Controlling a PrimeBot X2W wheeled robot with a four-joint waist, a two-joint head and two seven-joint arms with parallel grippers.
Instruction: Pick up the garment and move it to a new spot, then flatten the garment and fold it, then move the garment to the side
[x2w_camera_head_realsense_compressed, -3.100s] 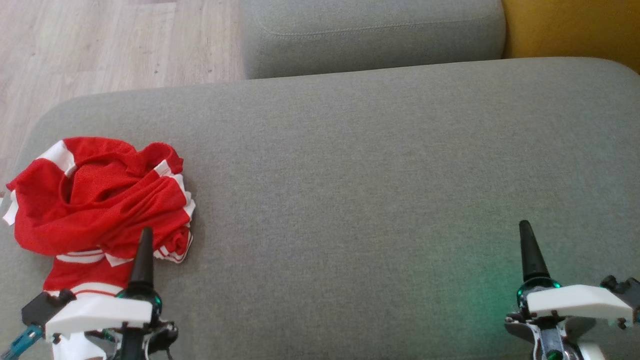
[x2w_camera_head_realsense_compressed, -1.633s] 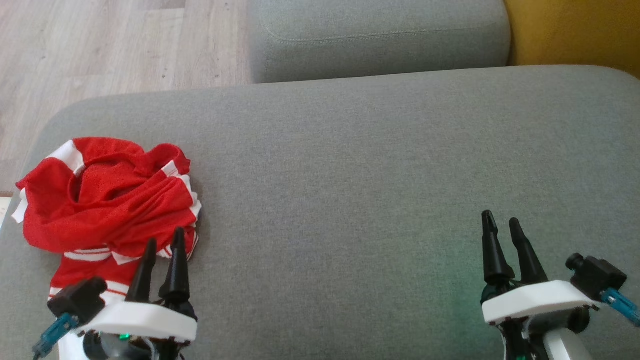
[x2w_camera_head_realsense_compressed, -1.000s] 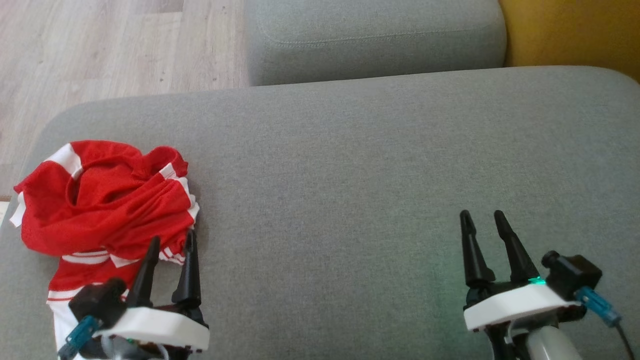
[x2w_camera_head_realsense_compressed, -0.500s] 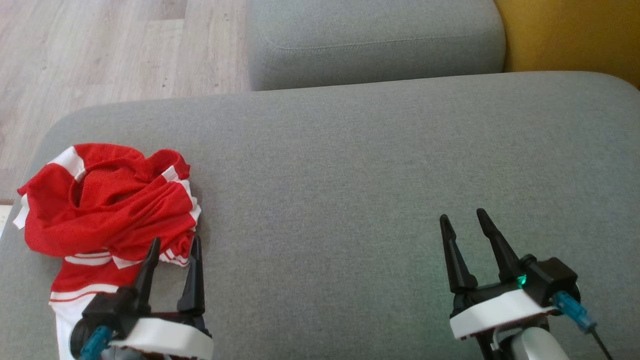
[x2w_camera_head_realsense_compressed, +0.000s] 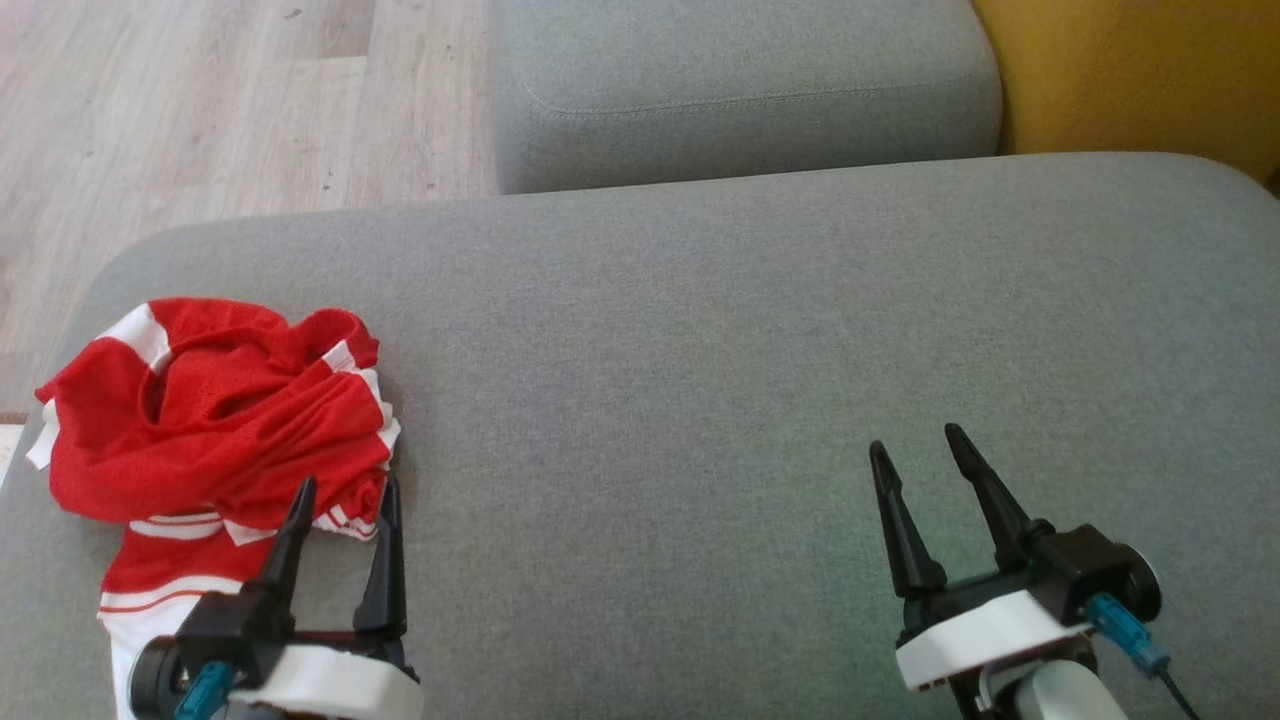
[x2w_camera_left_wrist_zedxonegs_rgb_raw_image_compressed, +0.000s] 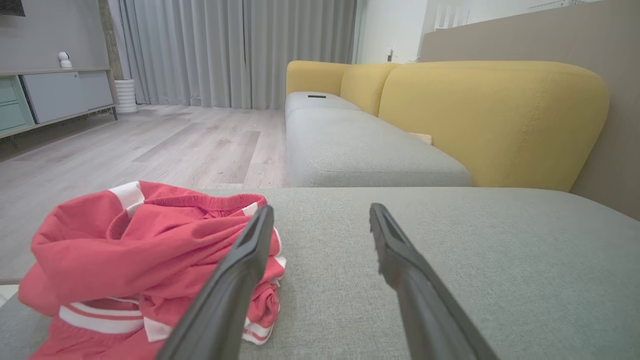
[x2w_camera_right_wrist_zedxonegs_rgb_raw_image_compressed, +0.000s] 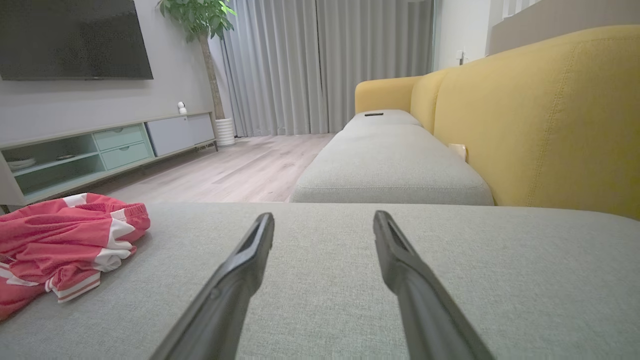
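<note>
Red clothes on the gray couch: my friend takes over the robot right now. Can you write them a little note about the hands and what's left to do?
Left hand: open, holding nothing, fingertips at the near edge of the garment; I cannot tell whether they touch it.
Right hand: open, holding nothing, over bare cushion, well away from the garment.
Garment: a crumpled red and white heap at the left end of the gray cushion.
Done: nothing yet; the garment is not picked up.
Left: grasp it, move it to a new spot, flatten it, fold it, then move it to the side.
</note>
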